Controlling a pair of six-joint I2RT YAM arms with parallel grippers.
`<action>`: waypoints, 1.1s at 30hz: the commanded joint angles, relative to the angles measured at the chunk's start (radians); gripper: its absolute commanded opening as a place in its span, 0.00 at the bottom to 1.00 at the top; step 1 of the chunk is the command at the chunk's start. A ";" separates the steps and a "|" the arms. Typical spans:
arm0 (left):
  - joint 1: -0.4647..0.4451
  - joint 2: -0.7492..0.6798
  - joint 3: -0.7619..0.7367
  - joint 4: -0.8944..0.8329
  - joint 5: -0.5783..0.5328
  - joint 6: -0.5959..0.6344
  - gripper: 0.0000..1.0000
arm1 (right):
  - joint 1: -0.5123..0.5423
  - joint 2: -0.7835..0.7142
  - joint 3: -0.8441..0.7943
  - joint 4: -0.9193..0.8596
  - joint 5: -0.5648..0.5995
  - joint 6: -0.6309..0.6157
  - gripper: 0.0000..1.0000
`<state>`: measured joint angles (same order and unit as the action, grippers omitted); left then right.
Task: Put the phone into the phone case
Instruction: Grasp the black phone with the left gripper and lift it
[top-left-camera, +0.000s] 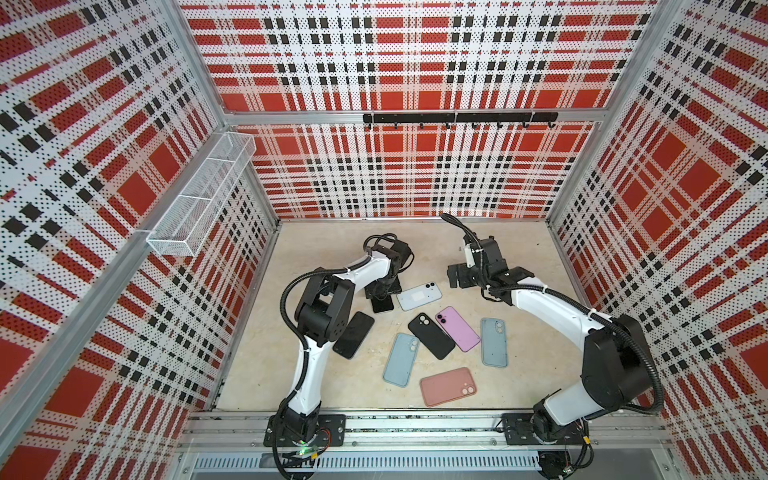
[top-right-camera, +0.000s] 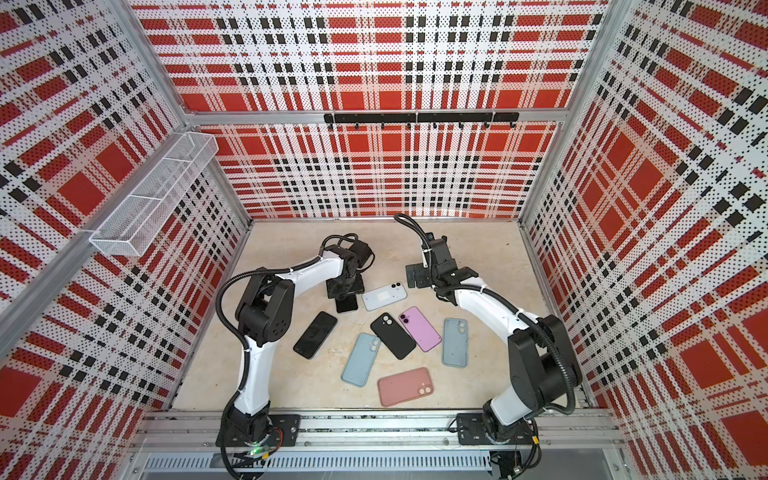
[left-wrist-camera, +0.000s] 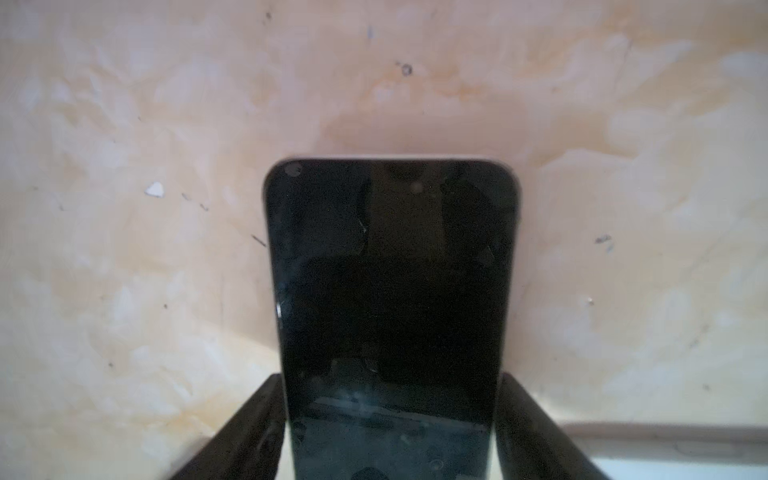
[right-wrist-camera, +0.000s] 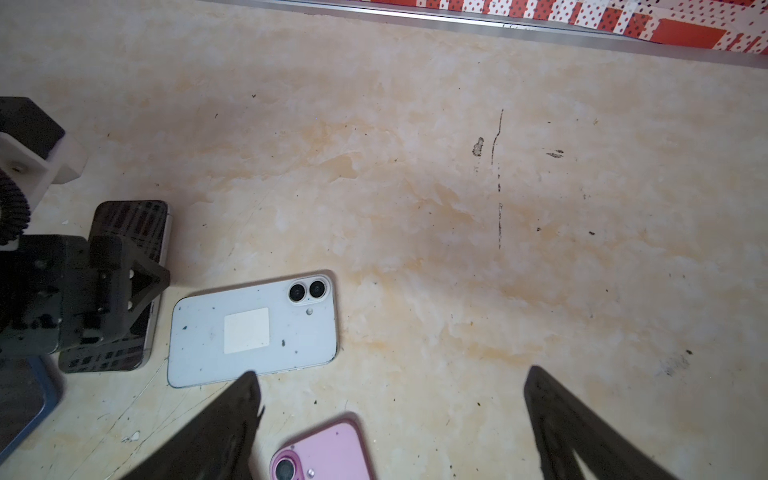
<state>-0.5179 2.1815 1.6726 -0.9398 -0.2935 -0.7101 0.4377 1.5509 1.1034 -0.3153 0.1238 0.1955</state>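
Under the left gripper (left-wrist-camera: 390, 376), at the back-left of the scattered handsets, the dark-screened phone (left-wrist-camera: 390, 270) lies screen up on the marbled table (left-wrist-camera: 166, 124). The claw's two black fingers (left-wrist-camera: 259, 419) sit flush against the phone's long edges, so it looks clamped on the phone, which does not appear lifted yet. Just beside it lies a white phone (right-wrist-camera: 253, 328), back up. The right gripper (right-wrist-camera: 390, 374) hangs near that one, jaws spread wide with nothing between them. Closer to the arm bases, a light-blue case (top-left-camera: 493, 341) seems to lie hollow side up, though I cannot be sure.

The step in hand looks like the pick-up, so the task is barely begun. The next move calls for a level lift, a carry over to an empty case, and a corner-first press, probably with the right claw bracing the case.
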 joint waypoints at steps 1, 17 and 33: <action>0.004 -0.041 0.021 0.067 -0.072 0.179 0.57 | -0.051 -0.040 0.012 0.027 -0.050 0.065 1.00; 0.019 -0.221 -0.126 0.416 0.203 0.703 0.56 | -0.233 -0.080 0.150 -0.094 -0.372 0.203 1.00; -0.067 -0.413 -0.300 0.597 0.486 0.923 0.57 | -0.263 0.196 0.317 -0.090 -0.920 0.359 0.89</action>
<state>-0.5697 1.8244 1.3670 -0.4072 0.1253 0.1707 0.1635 1.6932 1.4010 -0.4290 -0.6548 0.5121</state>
